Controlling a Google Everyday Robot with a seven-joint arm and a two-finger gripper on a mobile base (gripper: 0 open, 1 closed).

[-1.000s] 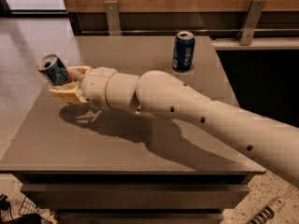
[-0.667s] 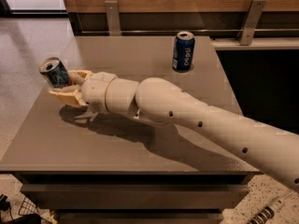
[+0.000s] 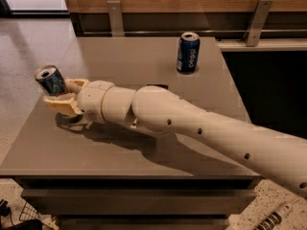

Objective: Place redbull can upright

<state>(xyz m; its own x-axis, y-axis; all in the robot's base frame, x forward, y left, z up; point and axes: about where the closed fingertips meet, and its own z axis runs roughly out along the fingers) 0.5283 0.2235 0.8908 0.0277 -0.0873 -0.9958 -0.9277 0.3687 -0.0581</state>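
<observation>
The redbull can (image 3: 51, 81), slim, blue with a silver top, is held tilted in my gripper (image 3: 63, 94) at the table's left edge, its top pointing up and to the left. The cream fingers (image 3: 61, 105) close around the can's lower half, so that part is hidden. The can hangs a little above the table surface. My arm (image 3: 192, 128) reaches in from the lower right across the table.
A wider dark blue Pepsi can (image 3: 188, 52) stands upright at the back right of the grey table (image 3: 129, 61). A wooden wall with metal brackets (image 3: 115, 16) runs behind the table. Tiled floor lies to the left.
The gripper with the can has shifted slightly left and down, staying at the table's left edge. The Pepsi can has not moved.
</observation>
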